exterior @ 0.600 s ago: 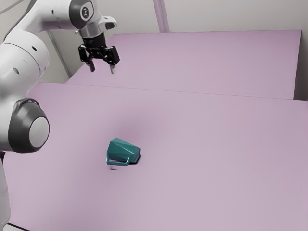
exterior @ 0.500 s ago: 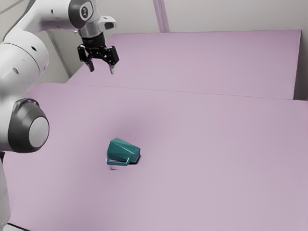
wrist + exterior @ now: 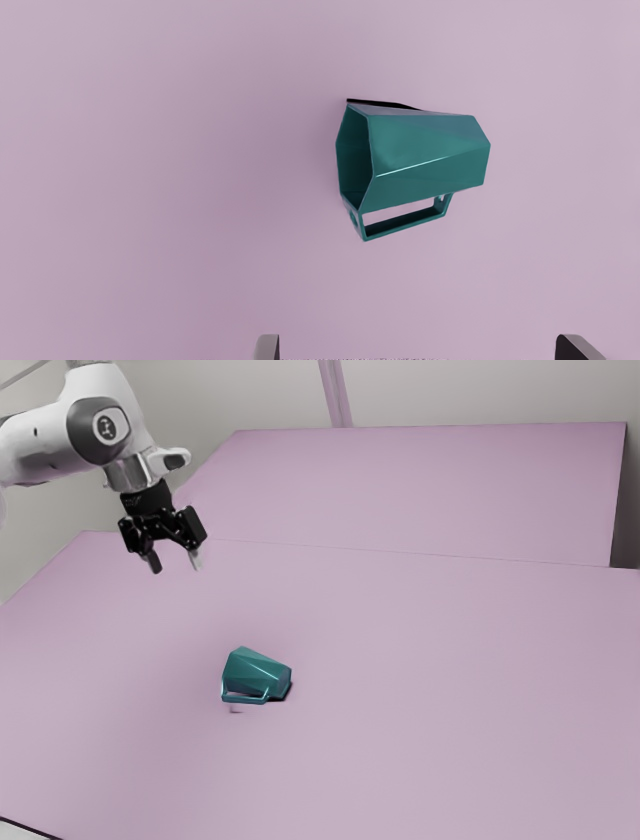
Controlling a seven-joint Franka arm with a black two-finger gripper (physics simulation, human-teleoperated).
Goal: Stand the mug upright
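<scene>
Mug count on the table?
1: the teal mug lies on its side on the pink table, lower than the open pincer and apart from it.

The arm's joint cap (image 3: 110,426) is a round, pale disc with a dark circular emblem, ringed by a broad charcoal-grey collar (image 3: 86,432). Beside the cap, toward the exterior view's left, is a smooth white tubular link (image 3: 35,445) with a small dark dot; above it is a rounded white housing (image 3: 100,388). Below the cap are a pale grey wrist section (image 3: 126,473) and a stubby white lug (image 3: 172,458) with a dark end. Lower still is the black, angular gripper (image 3: 175,566), flecked with small bright spots; its fingers (image 3: 267,347) have rounded grey tips with dark faces.
</scene>
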